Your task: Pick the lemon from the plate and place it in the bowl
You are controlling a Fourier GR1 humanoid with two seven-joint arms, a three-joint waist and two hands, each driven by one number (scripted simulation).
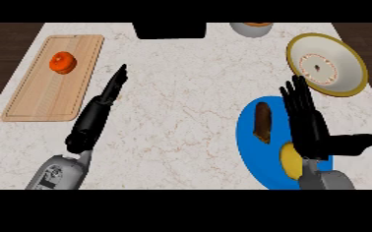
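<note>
The lemon (290, 160) lay at the near side of the blue plate (253, 158), partly hidden under the wrist of the right hand (311, 136). That hand was held over the plate with its fingers straight and close together, pointing away from the robot, and its thumb stuck out to the right; whether it touched the lemon could not be told. A brown, oblong food item (263, 122) lay on the plate just left of the fingers. The yellow-rimmed bowl (347, 59) stood just beyond the plate. The left hand (98, 108) lay stretched out, fingers straight, over the marble surface (189, 108), beside a wooden cutting board (40, 91) bearing a red-orange fruit (63, 62).
</note>
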